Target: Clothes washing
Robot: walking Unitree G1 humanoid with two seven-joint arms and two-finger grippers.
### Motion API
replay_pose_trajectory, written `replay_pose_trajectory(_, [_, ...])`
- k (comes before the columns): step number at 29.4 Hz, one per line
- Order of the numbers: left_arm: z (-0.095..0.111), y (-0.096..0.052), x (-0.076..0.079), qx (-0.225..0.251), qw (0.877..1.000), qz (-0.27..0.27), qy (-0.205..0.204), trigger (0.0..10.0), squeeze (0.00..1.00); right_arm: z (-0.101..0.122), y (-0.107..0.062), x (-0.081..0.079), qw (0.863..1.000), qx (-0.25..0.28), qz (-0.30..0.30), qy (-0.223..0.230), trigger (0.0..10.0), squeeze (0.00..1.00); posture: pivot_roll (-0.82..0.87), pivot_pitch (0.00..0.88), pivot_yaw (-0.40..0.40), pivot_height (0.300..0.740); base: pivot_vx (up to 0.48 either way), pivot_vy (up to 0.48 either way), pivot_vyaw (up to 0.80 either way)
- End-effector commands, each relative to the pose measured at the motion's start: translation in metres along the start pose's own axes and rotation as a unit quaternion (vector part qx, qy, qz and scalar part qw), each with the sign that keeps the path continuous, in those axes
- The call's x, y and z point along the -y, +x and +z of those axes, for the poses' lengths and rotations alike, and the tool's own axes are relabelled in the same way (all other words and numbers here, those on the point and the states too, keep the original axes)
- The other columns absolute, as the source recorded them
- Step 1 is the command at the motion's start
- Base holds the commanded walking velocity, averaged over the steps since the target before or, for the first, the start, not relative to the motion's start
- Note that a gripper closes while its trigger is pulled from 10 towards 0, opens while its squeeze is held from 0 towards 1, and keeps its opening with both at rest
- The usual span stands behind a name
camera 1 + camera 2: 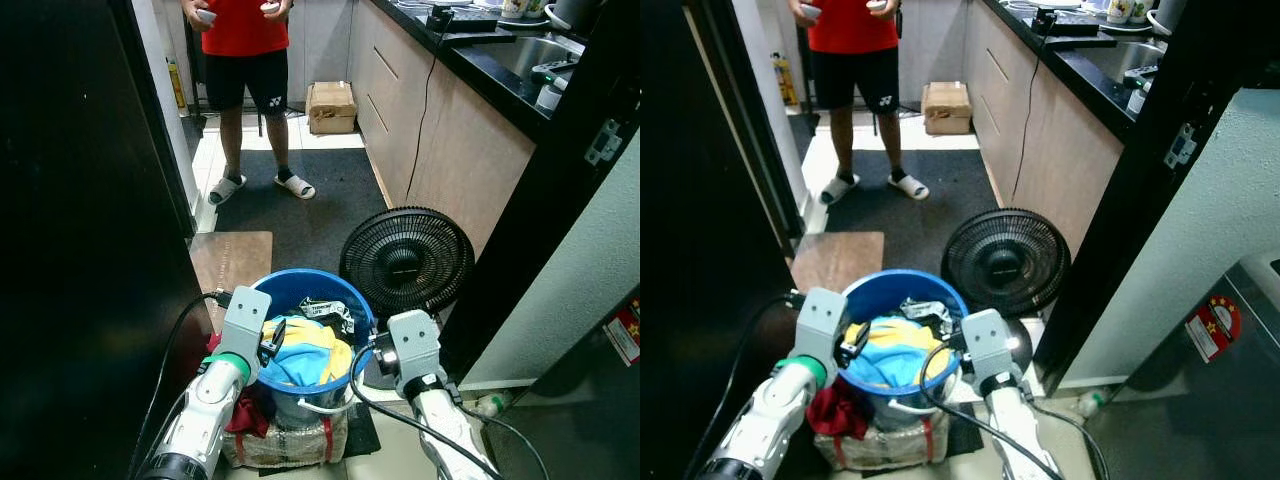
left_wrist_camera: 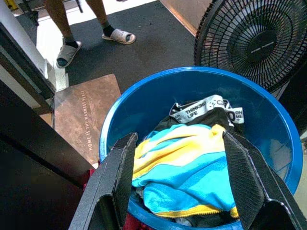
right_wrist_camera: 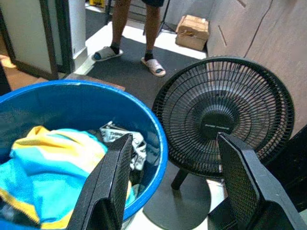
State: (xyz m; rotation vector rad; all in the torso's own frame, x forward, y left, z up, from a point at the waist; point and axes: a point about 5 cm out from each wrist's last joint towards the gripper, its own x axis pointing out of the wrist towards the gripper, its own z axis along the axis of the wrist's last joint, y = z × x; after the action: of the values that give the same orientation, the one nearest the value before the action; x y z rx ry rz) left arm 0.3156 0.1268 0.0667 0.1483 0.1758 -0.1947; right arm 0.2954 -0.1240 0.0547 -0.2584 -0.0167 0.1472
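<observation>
A blue bucket (image 1: 300, 282) stands on a woven sack (image 1: 290, 445) right in front of me. It holds a cyan and yellow garment (image 2: 192, 172), and behind that a black one with a white printed waistband (image 2: 201, 109). My left gripper (image 2: 178, 139) is open, its two fingers spread wide above the bucket's left rim (image 2: 110, 124). My right gripper (image 3: 175, 139) is open as well and hovers by the right rim (image 3: 158, 139), between bucket and fan. Neither holds anything. A red cloth (image 1: 250, 410) hangs beside the bucket under my left arm.
A black floor fan (image 1: 405, 260) stands close behind the bucket on the right. A person in a red shirt (image 1: 245, 60) stands on the dark mat ahead. Cabinets (image 1: 450, 120) line the right, a dark door (image 1: 80, 250) the left. A cardboard box (image 1: 331, 106) sits far back.
</observation>
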Motion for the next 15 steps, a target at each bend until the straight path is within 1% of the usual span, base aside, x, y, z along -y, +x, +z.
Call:
replay_pose_trajectory(1, [-0.0067, -0.0036, 0.0006, -0.012, 1.0, 0.002, 0.005, 10.0, 0.0, -0.0039, -0.0029, -0.0027, 1.0, -0.009, 0.005, 0.002, 10.0, 0.0, 0.04, 0.0, 0.044, 0.74, 0.0, 0.0, 0.0])
replay_pose_trajectory(11, [-0.0085, -0.0058, 0.0038, -0.008, 1.0, 0.003, 0.005, 10.0, 0.0, -0.0024, 0.0, -0.0024, 1.0, -0.01, 0.008, 0.002, 10.0, 0.0, 0.05, 0.0, 0.022, 0.74, 0.0, 0.0, 0.0])
replay_pose_trajectory(13, [-0.0055, -0.0053, 0.0065, 0.001, 1.0, 0.002, -0.007, 10.0, 0.0, -0.0008, 0.0023, -0.0024, 1.0, -0.008, 0.013, -0.001, 10.0, 0.0, 0.05, 0.0, 0.019, 0.74, 0.0, 0.0, 0.0])
replay_pose_trajectory(15, [-0.0043, -0.0044, 0.0081, 0.004, 1.0, 0.001, -0.008, 10.0, 0.0, -0.0002, 0.0034, -0.0012, 1.0, -0.008, 0.011, -0.001, 10.0, 0.0, 0.05, 0.0, 0.014, 0.74, 0.0, 0.0, 0.0])
